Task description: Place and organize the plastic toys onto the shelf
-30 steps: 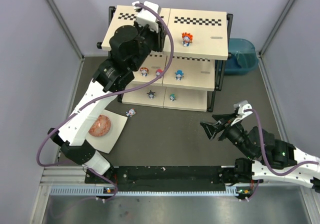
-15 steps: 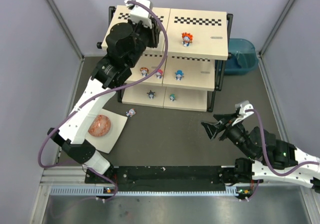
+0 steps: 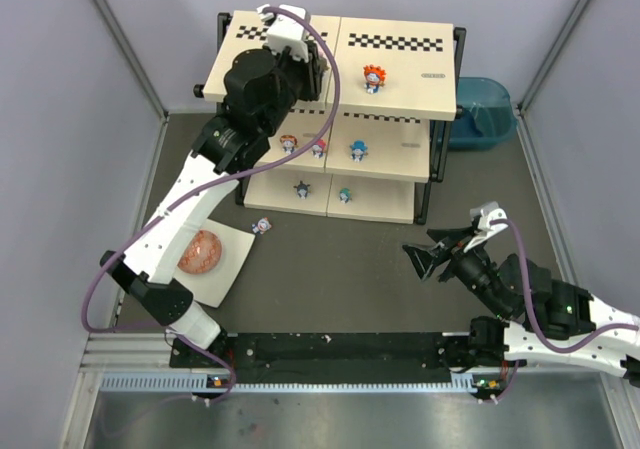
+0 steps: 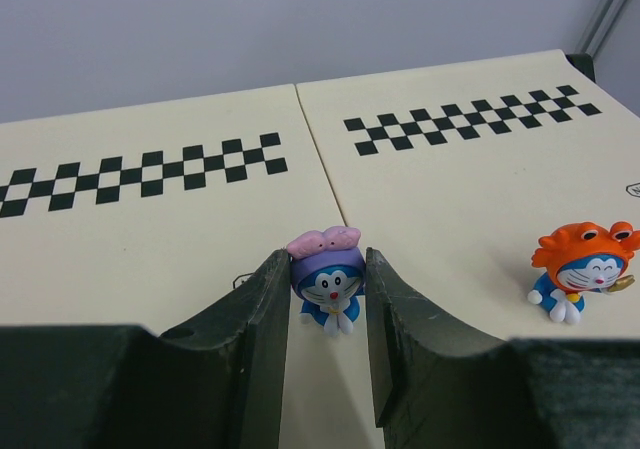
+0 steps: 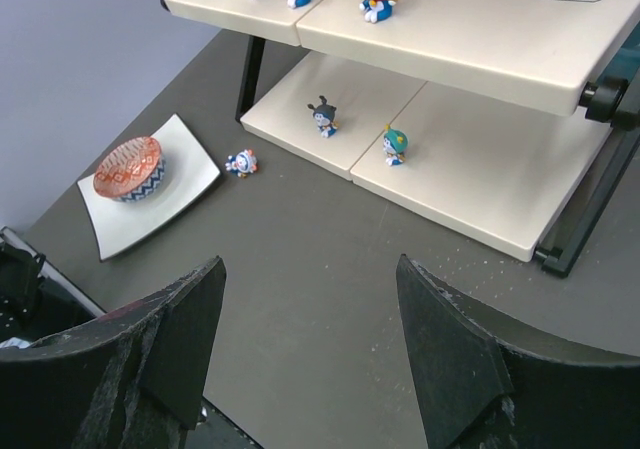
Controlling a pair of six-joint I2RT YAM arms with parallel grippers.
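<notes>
**Purple-headed toy upright between the left fingers, on the top board**

The left end effector [image 4: 327, 261] was grasping the purple-headed toy [image 4: 327, 287]. The toy stood upright at the middle seam of the shelf [image 4: 150, 239], on its top board, with the orange-headed toy [image 4: 580, 269] apart on its right. The right end effector [image 5: 305, 299] hung released above the bench, well apart from the shelf.

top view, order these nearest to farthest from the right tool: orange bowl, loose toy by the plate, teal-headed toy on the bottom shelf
From the right tool:
1. teal-headed toy, bottom tier of the shelf, right board
2. loose toy, lying beside the white plate corner
3. orange bowl, on the white plate, far left
</notes>
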